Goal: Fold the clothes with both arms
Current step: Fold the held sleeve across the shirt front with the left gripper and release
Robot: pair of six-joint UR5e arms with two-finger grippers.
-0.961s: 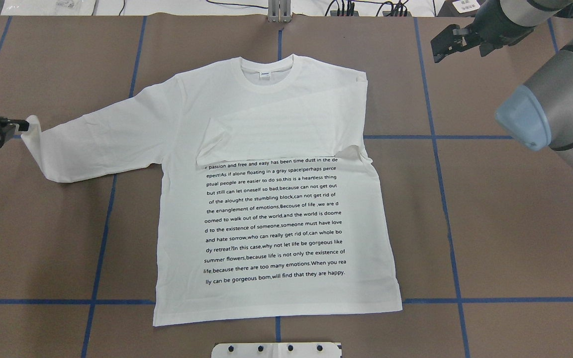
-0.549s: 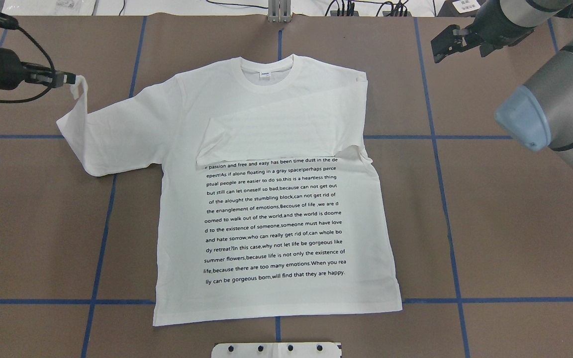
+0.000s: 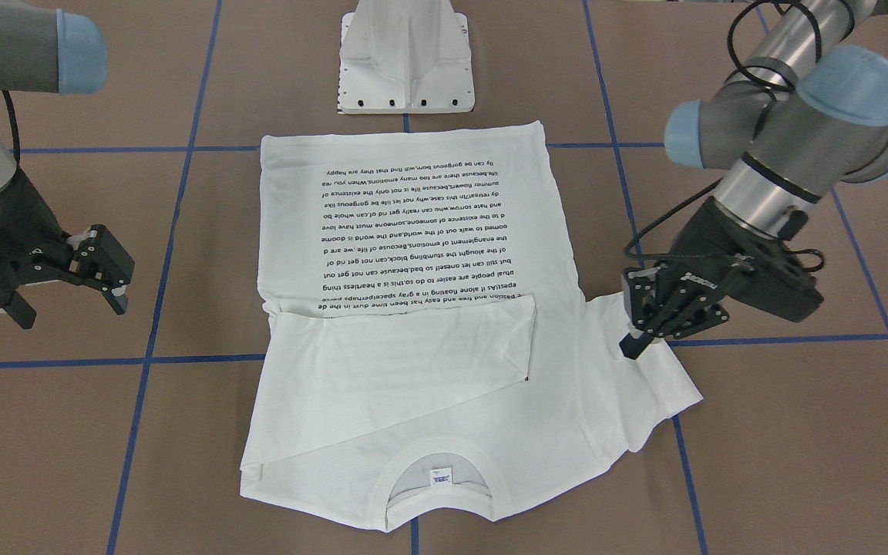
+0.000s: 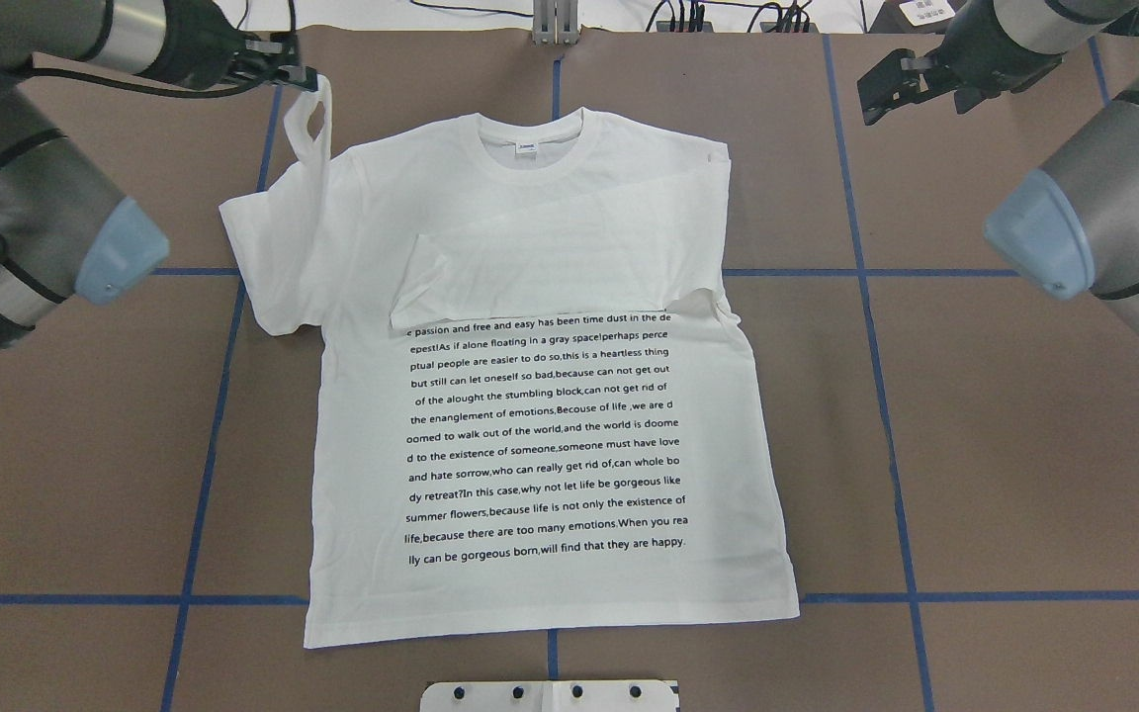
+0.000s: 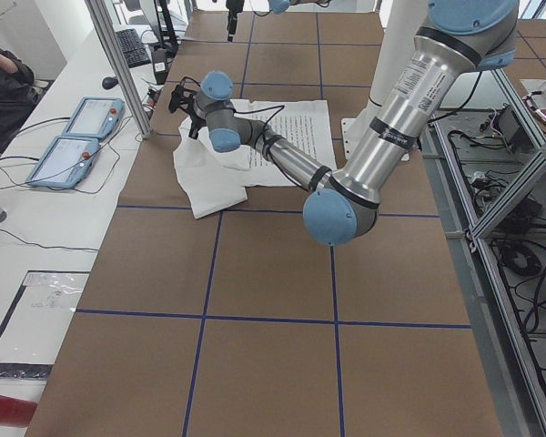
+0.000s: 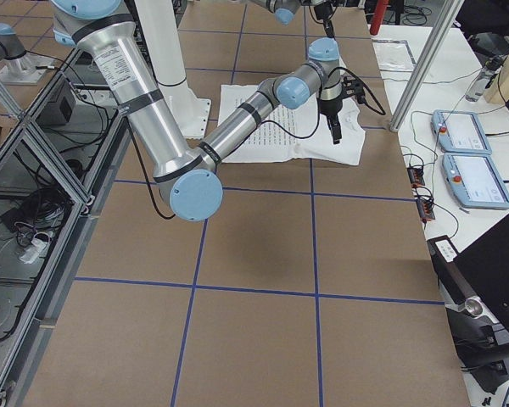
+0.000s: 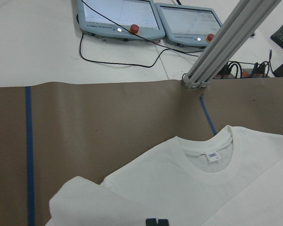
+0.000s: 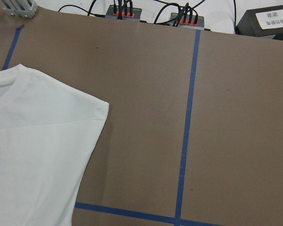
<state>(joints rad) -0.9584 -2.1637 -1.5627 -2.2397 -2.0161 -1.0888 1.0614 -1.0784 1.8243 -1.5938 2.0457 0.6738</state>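
Note:
The white shirt [image 4: 550, 435] lies flat, text up, collar [image 4: 530, 148] at the far side. One sleeve [image 4: 550, 267] is folded across the chest. My left gripper [image 4: 301, 79] is shut on the cuff [image 4: 317, 104] of the other sleeve and holds it raised beside the shoulder; it also shows in the front view [image 3: 635, 343]. That sleeve [image 3: 660, 385] bunches beneath it. My right gripper [image 4: 916, 99] hangs open and empty off the shirt's far right corner, also in the front view [image 3: 74, 304]. The left wrist view shows the collar [image 7: 210, 157].
The white pedestal base [image 3: 405, 62] stands at the hem side of the shirt. Blue tape lines [image 4: 886, 396] cross the brown table. Two teach pendants [image 7: 118, 19] and an aluminium post [image 7: 226, 47] stand beyond the far edge.
My left gripper has carried the sleeve cuff from the table's left edge up and in toward the shirt's shoulder; the sleeve has bunched up. The right arm has not moved.

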